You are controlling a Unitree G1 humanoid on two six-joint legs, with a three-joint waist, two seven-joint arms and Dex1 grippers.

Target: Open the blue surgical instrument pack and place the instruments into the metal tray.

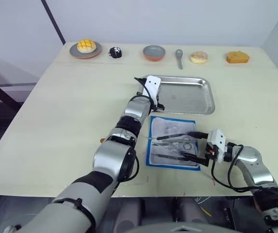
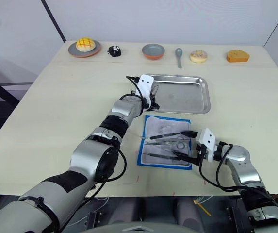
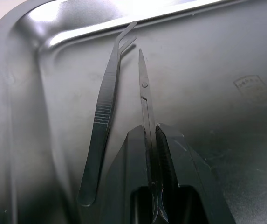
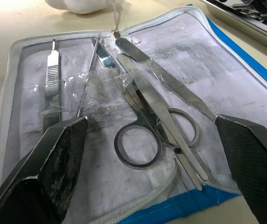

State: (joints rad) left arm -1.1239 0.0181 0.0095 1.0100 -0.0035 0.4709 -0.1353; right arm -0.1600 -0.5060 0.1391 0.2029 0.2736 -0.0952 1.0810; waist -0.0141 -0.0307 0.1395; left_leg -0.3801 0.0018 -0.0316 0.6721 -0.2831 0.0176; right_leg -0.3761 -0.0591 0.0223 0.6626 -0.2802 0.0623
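Observation:
The blue surgical instrument pack lies open on the table just in front of the metal tray. Several instruments rest on its clear inner side: ring-handled scissors, tweezers, a flat handle and a thin probe. My right gripper is open at the pack's right edge, one finger on each side of the ring handles, touching nothing. My left gripper is at the tray's left end, shut on a slim pair of scissors that points along the tray floor. Bent tweezers lie in the tray beside them.
Along the table's far edge stand a plate with a yellow bun, a small black object, a grey bowl, a spoon, a doughnut and an orange bread piece.

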